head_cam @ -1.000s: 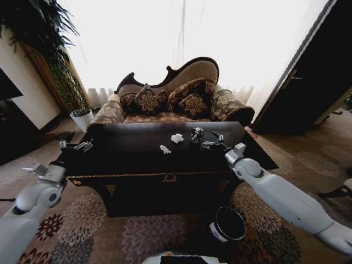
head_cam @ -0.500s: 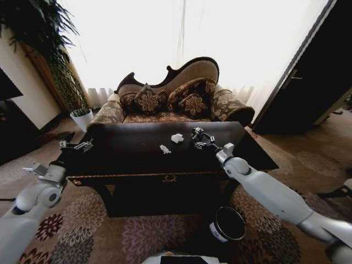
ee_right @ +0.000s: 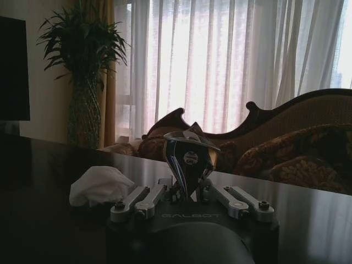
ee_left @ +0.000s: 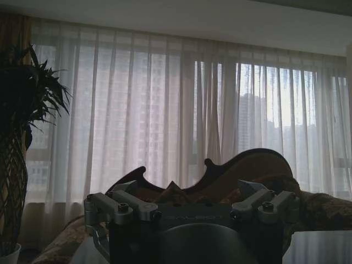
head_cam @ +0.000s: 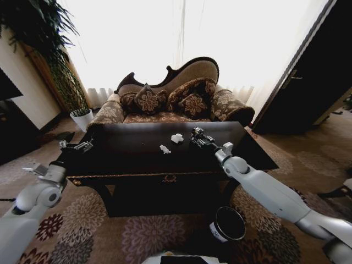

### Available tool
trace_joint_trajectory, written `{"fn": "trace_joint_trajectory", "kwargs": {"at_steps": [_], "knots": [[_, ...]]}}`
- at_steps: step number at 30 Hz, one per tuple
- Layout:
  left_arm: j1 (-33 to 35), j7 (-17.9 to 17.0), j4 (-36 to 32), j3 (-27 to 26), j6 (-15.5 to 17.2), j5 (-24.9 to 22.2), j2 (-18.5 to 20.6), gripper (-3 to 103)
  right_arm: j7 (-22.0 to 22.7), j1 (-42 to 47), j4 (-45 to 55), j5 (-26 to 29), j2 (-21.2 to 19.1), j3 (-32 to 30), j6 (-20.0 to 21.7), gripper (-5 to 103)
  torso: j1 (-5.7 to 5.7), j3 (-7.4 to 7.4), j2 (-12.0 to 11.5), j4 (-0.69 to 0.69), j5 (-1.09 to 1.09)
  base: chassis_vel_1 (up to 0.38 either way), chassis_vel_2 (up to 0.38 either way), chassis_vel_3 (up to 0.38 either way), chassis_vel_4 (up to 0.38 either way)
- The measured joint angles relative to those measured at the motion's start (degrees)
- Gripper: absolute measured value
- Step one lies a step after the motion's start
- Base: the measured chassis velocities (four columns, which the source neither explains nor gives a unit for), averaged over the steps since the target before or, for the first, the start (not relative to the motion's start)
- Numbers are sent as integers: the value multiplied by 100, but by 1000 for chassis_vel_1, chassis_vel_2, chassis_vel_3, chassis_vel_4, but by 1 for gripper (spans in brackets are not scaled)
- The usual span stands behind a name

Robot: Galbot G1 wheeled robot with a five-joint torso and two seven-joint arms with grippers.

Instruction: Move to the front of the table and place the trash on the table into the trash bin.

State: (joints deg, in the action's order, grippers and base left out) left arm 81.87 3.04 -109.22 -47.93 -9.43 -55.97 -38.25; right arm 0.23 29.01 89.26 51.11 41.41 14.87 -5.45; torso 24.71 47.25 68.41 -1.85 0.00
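**Right gripper at the dark can on the table**

Jaws of the right gripper (head_cam: 197, 136) stand spread, one finger on each side of the dark shiny can (ee_right: 190, 163), which is crushed to an angular shape and stands between them, not squeezed. In the head view this is just right of the picture's middle. A crumpled white paper wad (head_cam: 177, 138) lies near the can on its left, and a smaller wad (head_cam: 165, 149) a little lower left of it. All rest on the glossy dark table (head_cam: 132, 157), which mirrors the bright curtain.

The left gripper (head_cam: 77, 146) hangs at the middle left of the frame, over the table's left end; whether it is open I cannot tell.

The round black trash bin (head_cam: 227, 224), white label on its side, stands on the floral carpet at lower right; its inside looks dark.
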Motion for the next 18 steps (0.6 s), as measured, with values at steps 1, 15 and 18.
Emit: {"fn": "trace_joint_trajectory", "kwargs": {"at_steps": [1, 15, 18], "knots": [[0, 0, 0, 0, 0, 0, 0, 100, 1, 0, 14, 3, -9, 0, 0, 25, 0, 0, 0, 0, 0, 0, 0, 0, 0], [0, 0, 0, 0, 0, 0, 0, 100, 229, 671, 668, -4, -190, -813, 102, 0, 0, 0, 0, 0, 0, 0, 0, 0, 0], [0, 2, -1, 0, 0, 0, 0, 100, 304, 941, 870, 33, -203, -1252, 167, 0, 0, 0, 0, 1, 0, 0, 0, 0, 0]]}}
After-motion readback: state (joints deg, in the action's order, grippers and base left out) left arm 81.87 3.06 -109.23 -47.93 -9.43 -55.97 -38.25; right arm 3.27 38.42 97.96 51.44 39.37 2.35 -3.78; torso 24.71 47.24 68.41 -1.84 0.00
